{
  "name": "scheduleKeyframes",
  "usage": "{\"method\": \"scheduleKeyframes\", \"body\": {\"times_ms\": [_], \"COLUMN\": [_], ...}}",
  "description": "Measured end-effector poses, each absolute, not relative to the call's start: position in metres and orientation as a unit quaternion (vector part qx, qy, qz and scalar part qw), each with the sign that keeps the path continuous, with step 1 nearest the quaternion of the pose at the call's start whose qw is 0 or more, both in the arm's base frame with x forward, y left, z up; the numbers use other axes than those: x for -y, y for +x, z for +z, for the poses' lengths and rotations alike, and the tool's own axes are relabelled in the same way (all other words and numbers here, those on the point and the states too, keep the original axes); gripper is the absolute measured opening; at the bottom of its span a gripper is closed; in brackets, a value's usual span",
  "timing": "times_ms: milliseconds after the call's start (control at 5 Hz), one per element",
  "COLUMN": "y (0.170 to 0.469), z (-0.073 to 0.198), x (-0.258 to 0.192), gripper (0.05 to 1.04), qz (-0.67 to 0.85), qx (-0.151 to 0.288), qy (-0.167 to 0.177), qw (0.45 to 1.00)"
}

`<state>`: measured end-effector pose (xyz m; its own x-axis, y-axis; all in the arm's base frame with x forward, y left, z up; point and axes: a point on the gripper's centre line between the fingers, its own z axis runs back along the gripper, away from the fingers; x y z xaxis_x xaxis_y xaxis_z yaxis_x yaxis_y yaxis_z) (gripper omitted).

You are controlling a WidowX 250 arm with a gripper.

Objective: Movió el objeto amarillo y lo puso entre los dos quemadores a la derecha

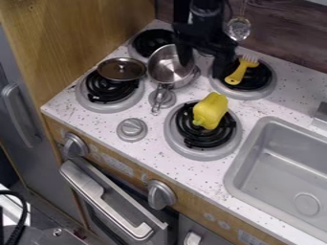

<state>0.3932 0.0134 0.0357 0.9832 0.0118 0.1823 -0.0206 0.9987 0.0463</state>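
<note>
My gripper [203,61] hangs open at the top centre, one finger over the silver pot and the other beside the back right burner. On the front right burner [176,143] lies a yellow bell pepper [211,111], below the gripper and apart from it. A yellow brush with pale bristles [237,74] rests on the back right burner [266,87], close to the gripper's right finger.
The silver pot [167,74] stands between the left and right burners, its handle toward the front. A lid [121,69] rests over the front left burner. The grey sink [281,162] lies at right. A metal strainer [239,28] hangs behind.
</note>
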Motion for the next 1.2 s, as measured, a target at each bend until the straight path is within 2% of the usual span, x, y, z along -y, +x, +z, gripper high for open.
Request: {"method": "scheduleKeyframes", "body": {"times_ms": [400, 600, 800, 1200], "y": [0.377, 0.369, 0.362, 0.362], "z": [0.017, -0.004, -0.028, -0.048], "x": [-0.003, -0.004, -0.002, 0.017], "gripper": [0.999, 0.999, 0.999, 0.999], "qz": [0.006, 0.008, 0.013, -0.005], "qx": [0.076, 0.055, 0.023, -0.002], "qy": [0.030, 0.036, 0.031, 0.014], "qw": [0.997, 0.998, 0.999, 1.000]}}
